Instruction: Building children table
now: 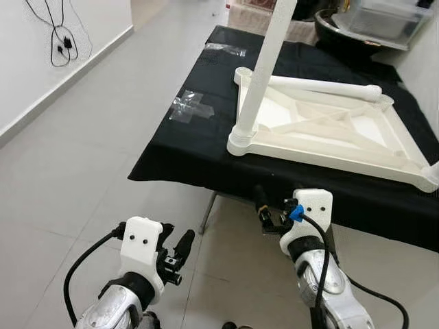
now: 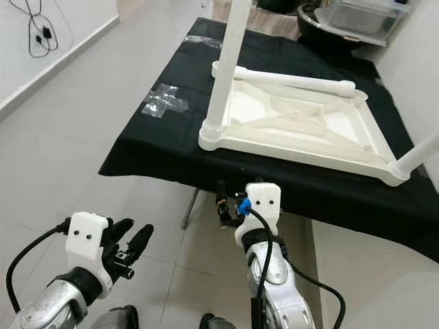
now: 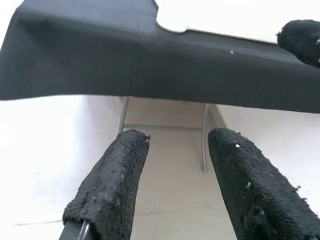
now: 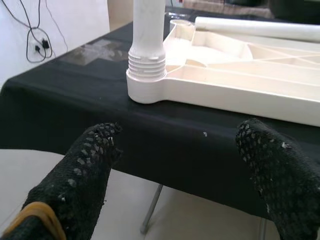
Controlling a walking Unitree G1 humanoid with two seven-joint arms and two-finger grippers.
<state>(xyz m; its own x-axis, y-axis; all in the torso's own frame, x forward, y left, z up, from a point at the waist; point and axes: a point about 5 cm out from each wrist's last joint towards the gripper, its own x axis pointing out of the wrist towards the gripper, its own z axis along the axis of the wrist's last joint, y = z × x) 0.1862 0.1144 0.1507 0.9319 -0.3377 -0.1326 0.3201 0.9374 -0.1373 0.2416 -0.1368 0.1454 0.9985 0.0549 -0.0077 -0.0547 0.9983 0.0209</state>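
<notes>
A white children's table top (image 1: 329, 133) lies upside down on a table draped in black cloth (image 1: 178, 161). One white leg (image 1: 264, 62) stands screwed upright in its near left corner socket (image 4: 146, 82). A loose white leg (image 1: 322, 87) lies across the far side of the frame. Another leg (image 2: 420, 152) sticks out from the near right corner. Both grippers are held low in front of the table's near edge. My left gripper (image 1: 177, 241) is open over the floor, with nothing in it. My right gripper (image 1: 269, 209) is open wide just below the cloth edge, facing the upright leg.
Crumpled clear plastic (image 1: 191, 106) lies on the cloth at the left, with more plastic (image 1: 225, 49) at the far corner. Thin metal table legs (image 3: 122, 112) stand under the cloth. Grey tile floor spreads to the left. A black cable (image 1: 62, 41) hangs on the wall. Bins (image 1: 384, 20) stand behind.
</notes>
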